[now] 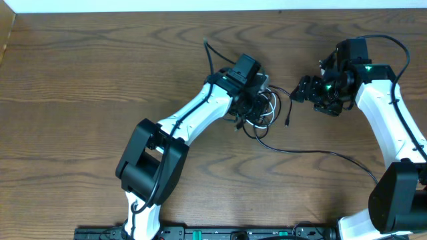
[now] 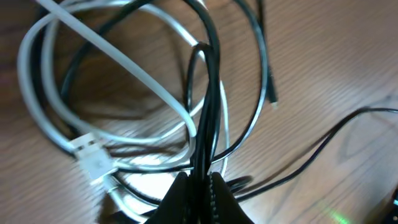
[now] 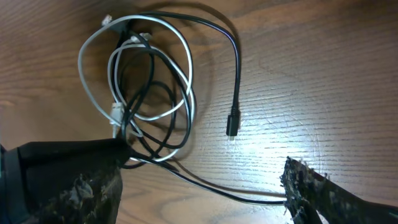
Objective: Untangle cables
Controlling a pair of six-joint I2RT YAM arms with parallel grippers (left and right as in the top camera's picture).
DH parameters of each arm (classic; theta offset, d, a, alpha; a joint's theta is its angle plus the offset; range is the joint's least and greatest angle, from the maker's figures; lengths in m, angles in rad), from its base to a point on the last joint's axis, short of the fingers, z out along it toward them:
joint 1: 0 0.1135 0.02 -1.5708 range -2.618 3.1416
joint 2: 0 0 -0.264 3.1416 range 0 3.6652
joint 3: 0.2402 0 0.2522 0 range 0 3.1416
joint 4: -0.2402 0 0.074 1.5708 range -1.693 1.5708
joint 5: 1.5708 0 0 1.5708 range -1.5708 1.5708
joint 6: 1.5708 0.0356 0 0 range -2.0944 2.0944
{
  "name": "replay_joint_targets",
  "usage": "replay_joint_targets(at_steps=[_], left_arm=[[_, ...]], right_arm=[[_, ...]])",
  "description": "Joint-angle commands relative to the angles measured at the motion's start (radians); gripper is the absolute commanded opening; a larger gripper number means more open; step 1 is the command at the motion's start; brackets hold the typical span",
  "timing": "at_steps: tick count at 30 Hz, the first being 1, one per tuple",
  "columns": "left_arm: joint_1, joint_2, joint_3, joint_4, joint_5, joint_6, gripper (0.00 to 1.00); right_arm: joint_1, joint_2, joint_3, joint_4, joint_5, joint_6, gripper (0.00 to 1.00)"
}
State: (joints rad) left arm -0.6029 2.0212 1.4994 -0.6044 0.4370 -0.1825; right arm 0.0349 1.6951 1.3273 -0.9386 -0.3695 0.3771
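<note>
- The cables [image 1: 265, 112] lie in one loose tangle on the table [image 1: 87, 80]. The tangle is about midway between the left and right edges and somewhat nearer the far edge than the edge where the arms stand.
- The left gripper [image 2: 199, 182] is down on the tangle with its jaws closed tight.
- Pinched between them is a black cable [image 2: 208, 106], folded so that two strands run side by side up out of the grip.
- The white cable [image 2: 124, 74] curls in several loops that cross over and under the black ones.
- Its white plug [image 2: 93, 158] rests on the wood just beside the left gripper's fingers, apart from them.
- A black plug [image 3: 232, 124] lies free on the wood just outside the loops, on the side facing the right gripper. Its cord arcs back over the top of the tangle.
- The right gripper [image 3: 208, 163] hangs just to the right of the tangle with its jaws spread wide and nothing between them. I cannot tell how high above the wood it is.
- A long black cable [image 1: 320, 152] leaves the tangle on the near side and runs along the table toward the near right corner. In the right wrist view it crosses the wood between that gripper's two fingers.
- Whether this long cable is the one the left gripper grips cannot be made out.
</note>
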Motion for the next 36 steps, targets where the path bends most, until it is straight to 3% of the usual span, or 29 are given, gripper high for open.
replay_joint_targets(at_steps=[1,9,13,23,30,34,36], left_arm=[[0.032,-0.075,0.04,-0.04,-0.026,0.006,0.07],[0.052,-0.327,0.043,-0.049,0.023,0.012,0.08],[0.052,-0.425,0.043,-0.048,0.023,0.03,0.08],[0.073,-0.487,0.043,-0.06,0.023,0.028,0.07],[0.126,-0.488,0.043,-0.092,0.032,-0.036,0.07],[0.185,-0.488,0.043,-0.101,0.225,-0.04,0.08],[0.206,-0.488,0.043,-0.101,0.307,-0.04,0.07]], right_arm=[[0.01,-0.002,0.011,0.001,-0.004,-0.019,0.79],[0.025,-0.002,0.011,0.028,-0.082,-0.099,0.77],[0.025,-0.002,0.011,0.065,-0.236,-0.204,0.77],[0.025,-0.002,0.011,0.132,-0.449,-0.247,0.79],[0.056,0.0,0.005,0.14,-0.467,-0.542,0.81],[0.089,0.02,0.001,0.189,-0.587,-0.71,0.81],[0.105,0.031,0.001,0.226,-0.579,-0.711,0.8]])
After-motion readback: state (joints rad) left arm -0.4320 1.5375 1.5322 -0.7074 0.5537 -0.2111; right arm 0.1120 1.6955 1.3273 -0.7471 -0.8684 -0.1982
